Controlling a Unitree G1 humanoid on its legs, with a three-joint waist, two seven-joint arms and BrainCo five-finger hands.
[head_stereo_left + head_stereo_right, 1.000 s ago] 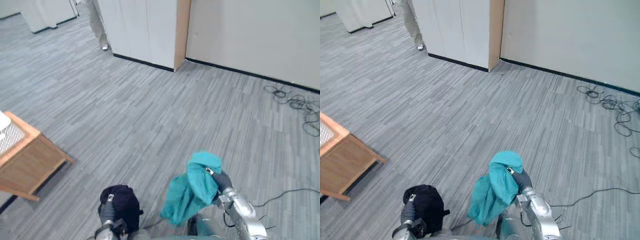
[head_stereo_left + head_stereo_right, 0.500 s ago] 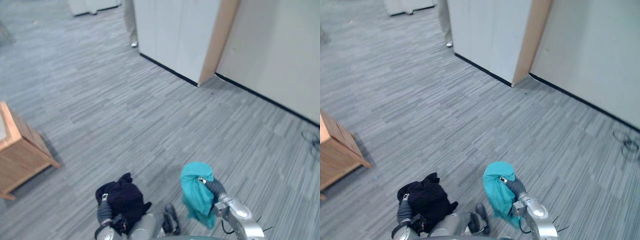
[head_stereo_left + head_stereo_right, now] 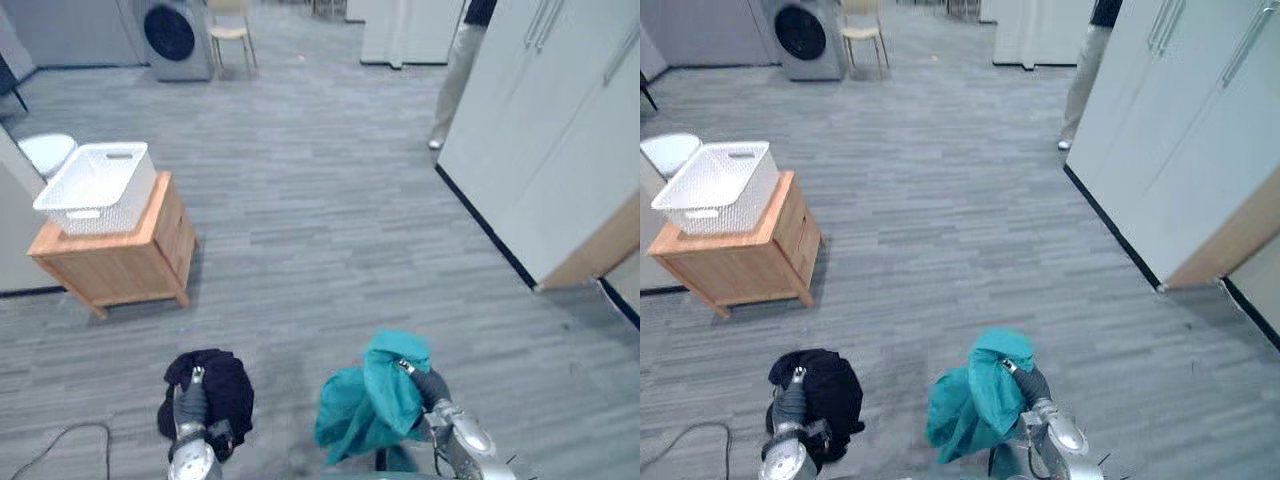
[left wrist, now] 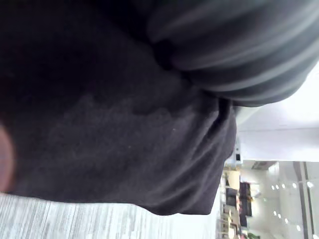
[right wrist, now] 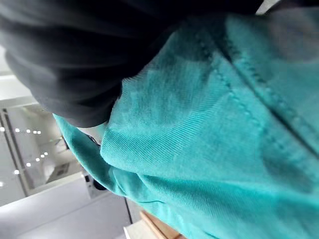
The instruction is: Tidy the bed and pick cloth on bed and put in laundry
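A black cloth (image 3: pixel 222 383) is bunched round my left hand (image 3: pixel 190 402), low in the eye views above the grey floor; it shows close up as the black cloth (image 4: pixel 114 129) in the left wrist view. A teal cloth (image 3: pixel 368 402) drapes over my right hand (image 3: pixel 428 387) and hangs down beside it, seen again as the teal cloth (image 5: pixel 209 149) in the right wrist view. Both cloths are carried off the floor. A white laundry basket (image 3: pixel 96 186) stands on a low wooden table (image 3: pixel 122 262), ahead and to the left.
A washing machine (image 3: pixel 175 35) and a chair (image 3: pixel 232 24) stand at the far end. A person (image 3: pixel 456 72) stands by tall white cabinets (image 3: pixel 560 130) on the right. A white round object (image 3: pixel 45 152) sits behind the table. Grey floor lies between me and the basket.
The camera has swung round, bringing the basket, table and washing machine into view ahead. Both cloths stay with my hands as before.
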